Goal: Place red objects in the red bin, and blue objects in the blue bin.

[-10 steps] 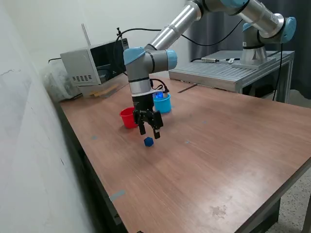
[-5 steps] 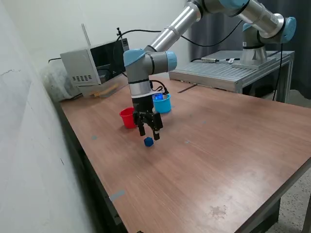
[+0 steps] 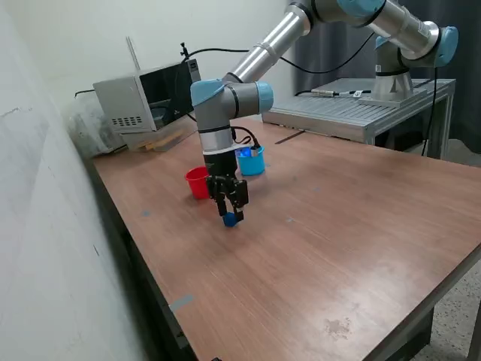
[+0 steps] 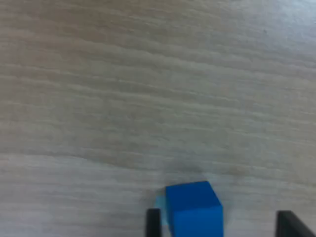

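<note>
Hand (image 3: 231,216) has come down around the blue cube (image 4: 193,210).

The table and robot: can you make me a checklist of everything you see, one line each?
Surface: brown wooden table, bare wood around the cube.
Job's things: one blue cube on the table; red cup and light blue cup stand behind it. No red cubes seen.
Clutter: a grey box-shaped machine at the table's far end.
Tool: the tool is down around the blue cube, fingers either side; the near finger is close, the other apart, so not gripping yet.
Cables: black cable on the arm.
Surroundings: white wall, grey metal bench.
</note>
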